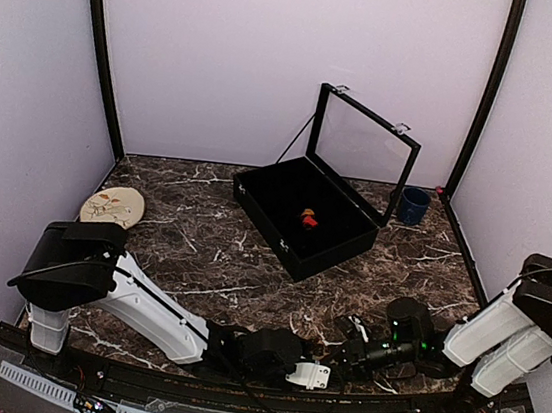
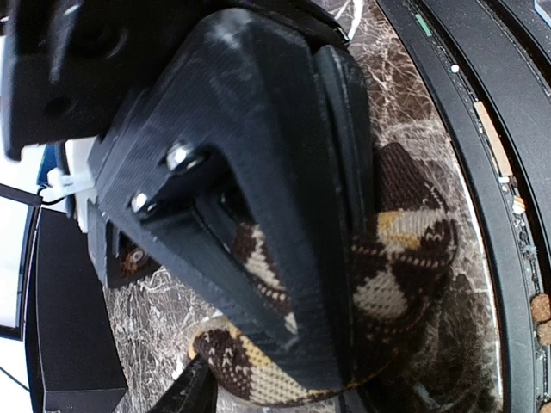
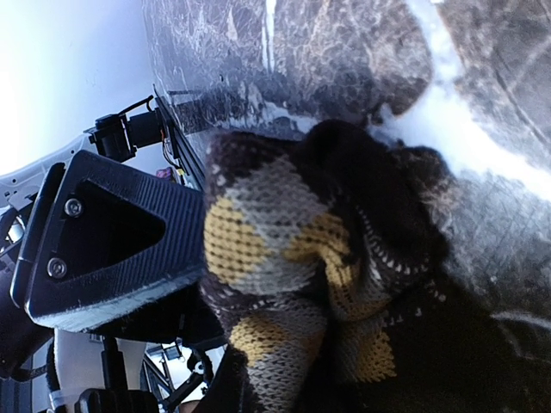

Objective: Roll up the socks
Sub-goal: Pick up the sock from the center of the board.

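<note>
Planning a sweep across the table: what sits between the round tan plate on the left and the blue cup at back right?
The open black case, lid raised, sits between plate and cup; the top external view shows it.

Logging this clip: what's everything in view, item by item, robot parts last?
tan-diamond sock: one, black with tan diamonds, bunched at the near table edge
red-orange bundle: one, inside the box; too small to identify
box: one, black, lid open, centre back
cup: one, blue, back right beside the box
round board: one, tan, left side
table: one, dark marble
left end effector: black, part open, at the sock
right end effector: black, shut, at the sock
</note>
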### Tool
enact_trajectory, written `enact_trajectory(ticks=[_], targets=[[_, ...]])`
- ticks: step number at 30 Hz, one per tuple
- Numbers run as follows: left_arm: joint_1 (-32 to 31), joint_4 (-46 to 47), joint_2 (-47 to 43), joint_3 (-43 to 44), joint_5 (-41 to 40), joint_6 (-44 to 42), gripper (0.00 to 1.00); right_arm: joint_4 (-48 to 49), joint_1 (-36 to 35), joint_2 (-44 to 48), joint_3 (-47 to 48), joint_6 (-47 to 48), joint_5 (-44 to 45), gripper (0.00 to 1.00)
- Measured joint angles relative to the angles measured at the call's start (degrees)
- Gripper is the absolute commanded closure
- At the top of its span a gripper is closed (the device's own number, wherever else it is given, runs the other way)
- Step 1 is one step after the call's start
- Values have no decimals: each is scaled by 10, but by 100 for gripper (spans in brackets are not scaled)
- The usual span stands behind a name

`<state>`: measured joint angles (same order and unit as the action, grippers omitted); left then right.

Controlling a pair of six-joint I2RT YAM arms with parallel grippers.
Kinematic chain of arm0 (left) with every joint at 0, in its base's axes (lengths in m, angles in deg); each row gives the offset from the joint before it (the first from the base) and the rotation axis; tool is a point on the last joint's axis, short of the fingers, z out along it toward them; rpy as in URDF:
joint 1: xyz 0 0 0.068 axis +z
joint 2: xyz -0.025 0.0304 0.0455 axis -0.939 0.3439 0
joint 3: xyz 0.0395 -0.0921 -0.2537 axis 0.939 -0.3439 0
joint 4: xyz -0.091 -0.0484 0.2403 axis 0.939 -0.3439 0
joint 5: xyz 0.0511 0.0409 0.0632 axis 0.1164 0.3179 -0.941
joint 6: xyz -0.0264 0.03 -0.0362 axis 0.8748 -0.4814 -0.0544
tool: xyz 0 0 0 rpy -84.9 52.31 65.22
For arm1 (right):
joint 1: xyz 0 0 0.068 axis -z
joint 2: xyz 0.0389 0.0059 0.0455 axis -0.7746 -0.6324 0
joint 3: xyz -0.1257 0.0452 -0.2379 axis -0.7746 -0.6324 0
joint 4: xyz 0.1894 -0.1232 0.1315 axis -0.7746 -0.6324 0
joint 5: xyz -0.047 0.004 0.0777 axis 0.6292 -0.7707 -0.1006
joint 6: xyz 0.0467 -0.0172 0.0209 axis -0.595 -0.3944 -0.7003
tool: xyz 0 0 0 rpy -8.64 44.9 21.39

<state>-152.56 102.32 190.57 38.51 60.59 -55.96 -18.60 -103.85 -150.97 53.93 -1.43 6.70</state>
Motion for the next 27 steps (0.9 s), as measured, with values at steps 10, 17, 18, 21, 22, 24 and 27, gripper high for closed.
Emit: enact_trajectory(ticks=[10, 17, 18, 21, 22, 24, 27], targets=[[0, -73, 2, 33, 32, 11, 74, -24, 6, 0, 12, 18, -18, 100], [4, -160, 8, 75, 64, 26, 93, -40, 8, 7, 12, 25, -24, 100], [5, -169, 8, 80, 68, 26, 95, -45, 8, 11, 12, 27, -24, 100], [8, -193, 9, 93, 81, 28, 98, -66, 8, 22, 14, 37, -23, 90], [9, -201, 10, 98, 85, 28, 99, -75, 9, 26, 16, 41, -22, 83], [12, -219, 12, 111, 97, 29, 100, -112, 9, 42, 23, 57, -19, 71], [17, -240, 17, 128, 114, 31, 100, -189, 9, 75, 35, 85, -5, 62]])
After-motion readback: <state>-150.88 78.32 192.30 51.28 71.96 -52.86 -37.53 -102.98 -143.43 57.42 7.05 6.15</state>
